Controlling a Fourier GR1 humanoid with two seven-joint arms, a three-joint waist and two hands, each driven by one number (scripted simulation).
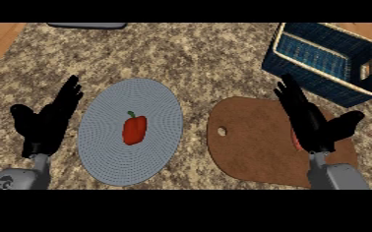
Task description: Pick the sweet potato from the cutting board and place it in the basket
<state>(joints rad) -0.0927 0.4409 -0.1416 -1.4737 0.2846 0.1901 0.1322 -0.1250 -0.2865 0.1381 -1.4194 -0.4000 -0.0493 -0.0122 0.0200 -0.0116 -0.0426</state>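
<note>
The sweet potato (pixel 295 140) shows only as a thin reddish sliver on the brown, rounded wooden cutting board (pixel 254 147), almost wholly hidden behind the robot's right hand (pixel 314 125). That black hand stands over the board's right part, fingers straight and pointing up and slightly left toward the far side of the counter, thumb spread out to the right; it is open, and whether its palm touches the sweet potato cannot be told. Its grey forearm rises from the lower edge of the view. The board has a small hole near its left edge.

Beyond the board, at the upper right, sits the dark blue woven basket (pixel 320 61) with a pale rim, apart from the hand.

Left of the board lies a round grey-blue ribbed plate (pixel 156 103) carrying a red bell pepper (pixel 134 130) with a green stem. Just left of the plate the left hand (pixel 47 123) rests open, fingers up and tilted right, thumb out to the left, holding nothing. All stands on a speckled brown stone counter (pixel 189 49).
</note>
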